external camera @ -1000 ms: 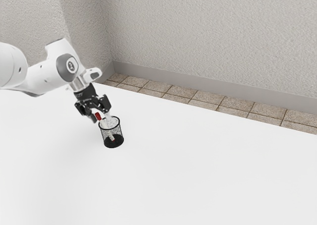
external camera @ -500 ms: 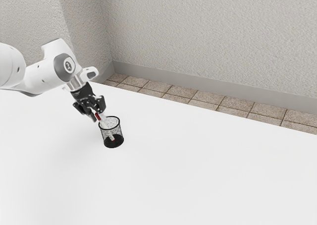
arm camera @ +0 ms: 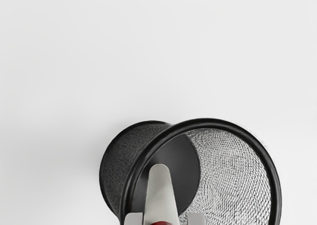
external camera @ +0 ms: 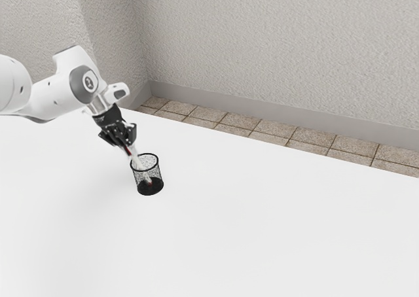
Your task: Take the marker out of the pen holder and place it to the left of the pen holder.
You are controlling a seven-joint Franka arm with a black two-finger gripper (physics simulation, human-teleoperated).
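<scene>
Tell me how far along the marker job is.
Done: the claw is at the red end of the marker.
In hand: the pick-up, though I can't tell whether the grip is secured.
Left: the marker's lower part is inside the pen holder, so lifting it clear and setting it down on the table left of the holder both remain.

Your worktop point(external camera: 262, 212) is smooth, plain and white, its far edge slanting down toward the exterior view's right, with a faint grey shading near the pen holder. On it you have the round black mesh pen holder point(external camera: 157, 179), standing upright on its dark solid base, open rim up, in the exterior view's left half
</scene>
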